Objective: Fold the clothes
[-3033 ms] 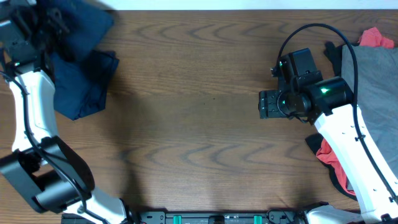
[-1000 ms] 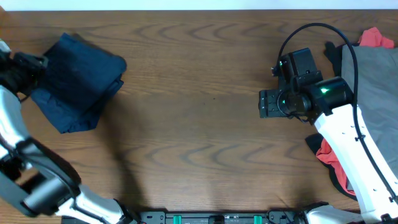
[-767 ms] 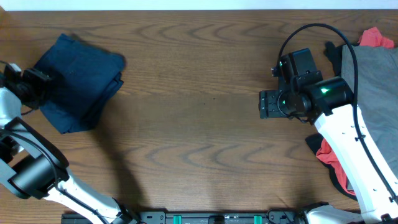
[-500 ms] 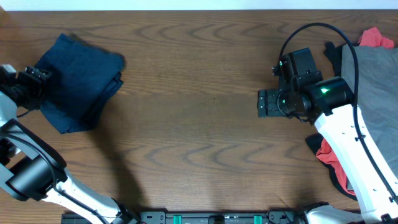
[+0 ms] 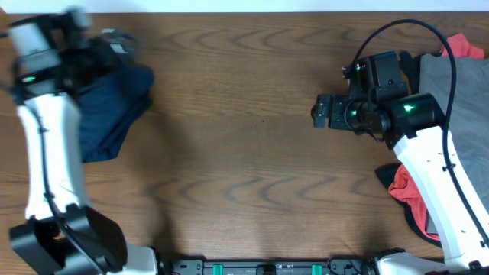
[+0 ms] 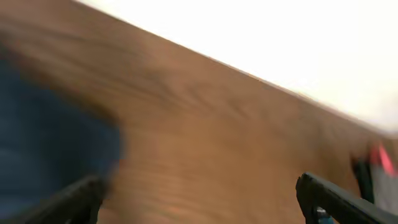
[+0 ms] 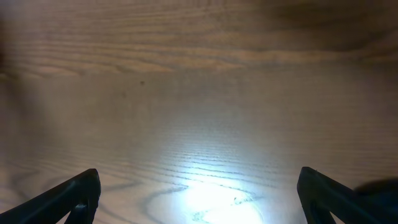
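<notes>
The left arm point(image 5: 46, 137) has swung up from the left edge of the surface point(image 5: 244, 153) over the folded navy piece point(image 5: 114, 107) lying far left, jaws spread and empty like those of the right arm point(image 5: 428, 153), so next, I reckon, comes fetching from the grey-and-red heap point(image 5: 466, 99) at right.

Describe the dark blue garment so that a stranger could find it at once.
On the wooden table, look at the far left corner. The navy blue garment lies there in a folded bundle. It is the only blue piece; the grey garment and red cloth lie at the right edge.
</notes>
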Tool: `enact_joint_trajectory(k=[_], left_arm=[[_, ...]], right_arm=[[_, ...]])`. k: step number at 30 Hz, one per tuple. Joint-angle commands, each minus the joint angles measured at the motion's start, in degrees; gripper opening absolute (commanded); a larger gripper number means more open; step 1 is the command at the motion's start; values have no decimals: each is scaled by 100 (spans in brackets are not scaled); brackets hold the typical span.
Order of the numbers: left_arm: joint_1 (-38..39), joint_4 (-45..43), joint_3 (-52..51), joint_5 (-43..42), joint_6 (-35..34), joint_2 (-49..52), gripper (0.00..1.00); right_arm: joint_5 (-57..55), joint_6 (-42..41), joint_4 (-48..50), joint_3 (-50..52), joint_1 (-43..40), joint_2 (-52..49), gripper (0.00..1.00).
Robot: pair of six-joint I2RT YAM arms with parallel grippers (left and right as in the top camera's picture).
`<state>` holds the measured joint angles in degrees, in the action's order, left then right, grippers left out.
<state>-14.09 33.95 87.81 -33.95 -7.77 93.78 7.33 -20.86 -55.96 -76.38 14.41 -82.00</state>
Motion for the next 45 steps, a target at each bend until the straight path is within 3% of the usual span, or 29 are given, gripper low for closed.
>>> enact_joint_trajectory(k=[1,9,15,19,23,24,31,35,40,45], left_arm=[[817,518,-22,597,525,144,99],[2533,2378,-37,2520,754,374,98],[2575,4004,-37,2765,407,210,98],[2524,4599,-63,2809,275,-74,98],[2542,4485,-376,2973,273,-859,100],[2542,4308,-527,2981,275,-1189,97],[2542,2520,-2177,3062,271,-4280,97],[2542,1812,-2970,3058,275,-5727,98],[2542,1937,-3121,3058,275,-6752,98],[2542,2041,-3121,3058,275,-7156,98]], right_arm=[[-179,-7,129,-22,-46,101,99],[-817,343,455,-22,-516,87,99],[-844,299,-723,-22,-859,90,99],[-885,240,-1469,-15,-861,144,96],[-905,81,-1705,151,-673,605,96],[-907,48,-1631,236,-601,793,96],[-2341,-599,-310,1475,437,3254,99],[-2656,-614,306,2155,634,4402,99],[-2643,-612,192,2538,627,5086,99],[-2640,-612,-431,2551,627,5136,99]])
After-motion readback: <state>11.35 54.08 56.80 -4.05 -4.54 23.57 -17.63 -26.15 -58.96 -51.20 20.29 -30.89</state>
